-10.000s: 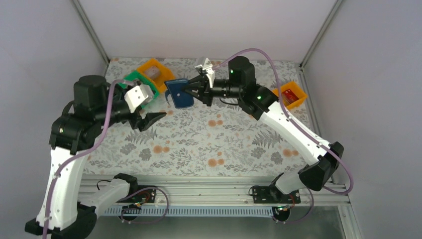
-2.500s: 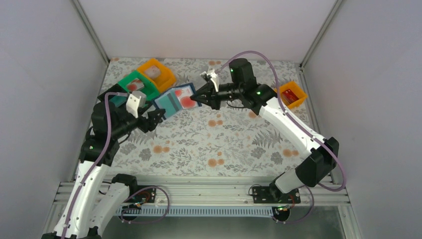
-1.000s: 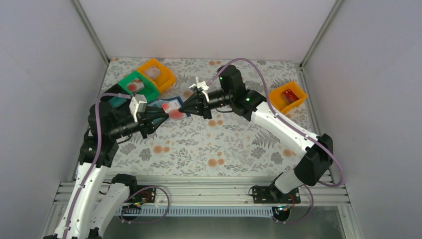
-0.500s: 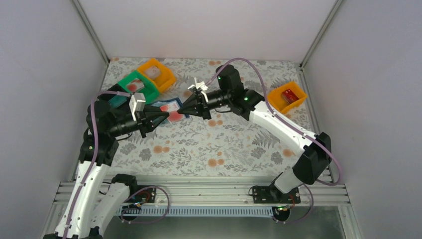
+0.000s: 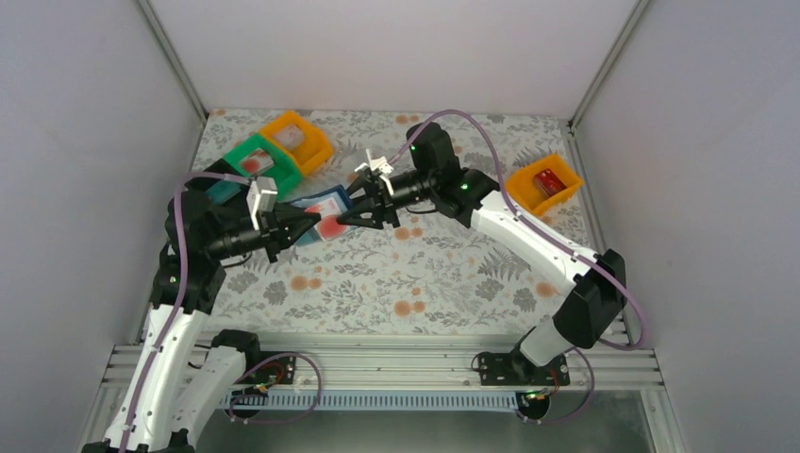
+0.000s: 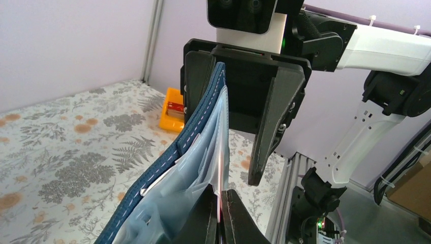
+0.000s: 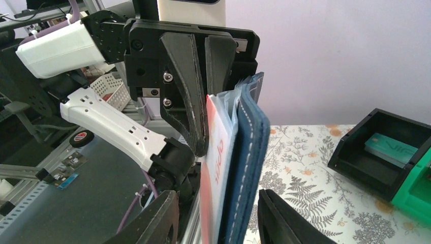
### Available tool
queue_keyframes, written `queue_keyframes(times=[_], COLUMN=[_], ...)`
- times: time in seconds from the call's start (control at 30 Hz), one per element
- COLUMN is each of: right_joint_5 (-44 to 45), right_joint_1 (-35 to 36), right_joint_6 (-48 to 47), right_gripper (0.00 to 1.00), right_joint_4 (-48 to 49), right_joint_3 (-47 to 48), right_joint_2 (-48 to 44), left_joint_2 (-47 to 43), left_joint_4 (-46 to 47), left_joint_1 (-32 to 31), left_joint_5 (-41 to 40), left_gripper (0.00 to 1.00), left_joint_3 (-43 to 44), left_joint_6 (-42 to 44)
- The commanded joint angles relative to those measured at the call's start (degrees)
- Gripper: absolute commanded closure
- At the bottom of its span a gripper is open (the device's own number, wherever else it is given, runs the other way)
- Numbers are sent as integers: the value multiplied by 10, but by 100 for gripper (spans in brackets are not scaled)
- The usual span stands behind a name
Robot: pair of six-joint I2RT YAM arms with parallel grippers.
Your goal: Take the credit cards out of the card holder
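From here I see the bench [image 5: 425, 283], covered in a floral print. At its far left an orange plastic bin [image 5: 319, 149], a green plastic bin [image 5: 283, 175] and a black plastic bin [image 7: 350, 165] stand side by side. A smaller orange bin [image 5: 525, 193] sits far right.

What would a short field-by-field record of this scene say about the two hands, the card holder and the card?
left hand: shut on the edge of the credit card
right hand: open, straddling the card holder
card holder: navy, on edge in the air between the hands
credit card: pale with red, flat against the holder's inner side
table: floral cover
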Motion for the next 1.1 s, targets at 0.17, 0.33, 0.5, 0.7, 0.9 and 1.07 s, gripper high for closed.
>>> queue_keyframes(times=[0.17, 0.33, 0.5, 0.7, 0.9, 1.07], right_joint_5=[5, 2, 0, -16, -27, -33], right_joint_1=[-13, -17, -24, -27, -27, -28], right_joint_6=[-31, -32, -31, -33, -40, -47], right_gripper=[60, 95, 96, 96, 96, 96], right_joint_4=[-35, -45, -41, -39, -43, -49], right_joint_3=[-18, -12, -13, -12, -12, -14], right_joint_2=[-37, -30, -36, -38, -43, -45], left_joint_2=[-9, -10, -13, -17, -19, -19], left_joint_4=[-14, -21, -38, -70, -75, -83], left_joint_1=[1, 1, 1, 1, 2, 3], left_joint_5=[3, 4, 13, 23, 24, 28], left_gripper=[98, 98, 98, 81, 90, 98], left_joint_3=[11, 10, 14, 25, 21, 24], left_joint_6=[28, 38, 65, 109, 116, 121])
